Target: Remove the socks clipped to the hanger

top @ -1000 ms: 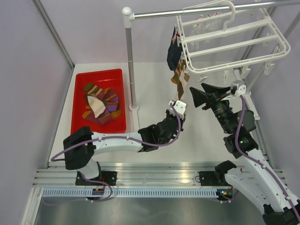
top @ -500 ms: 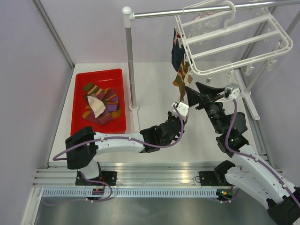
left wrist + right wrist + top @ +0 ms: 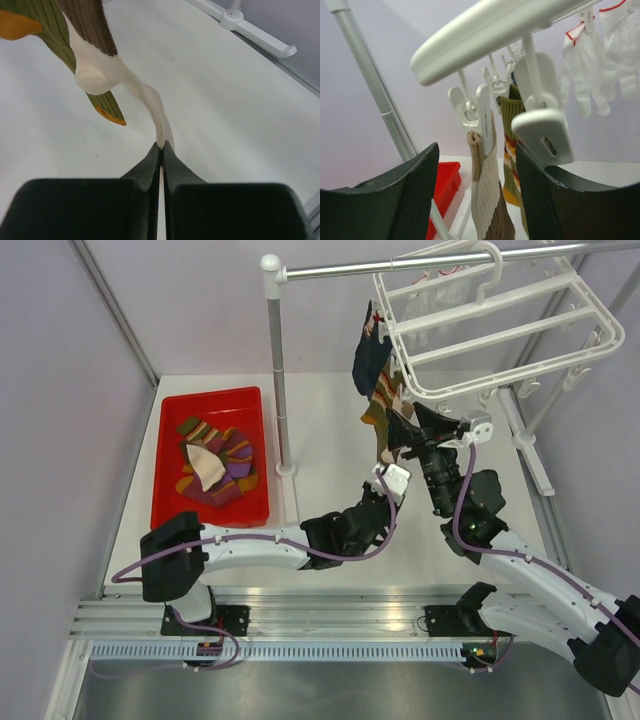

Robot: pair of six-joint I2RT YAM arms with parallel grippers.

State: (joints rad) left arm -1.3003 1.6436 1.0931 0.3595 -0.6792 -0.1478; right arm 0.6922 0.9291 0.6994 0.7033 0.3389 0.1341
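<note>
On the left, a red tray [image 3: 210,393] on the bench [image 3: 330,420] holds some socks [image 3: 212,465]. The left end effector [image 3: 162,146] is pressed together, pinching the toe tip of the brown-and-cream sock [image 3: 97,75]. That sock hangs from a clip [image 3: 484,107] on the hanger [image 3: 485,30]. The right end effector [image 3: 476,150] is spread wide, and the clip shows between its two sides. I cannot tell if it touches the clip.

If the left arm pulls before the clip opens, the sock may stretch or the hanger may swing. The olive sock [image 3: 510,150] hangs just beside it, so the wrong clip could get squeezed. On the far right, the white things [image 3: 600,45] are cut off.
</note>
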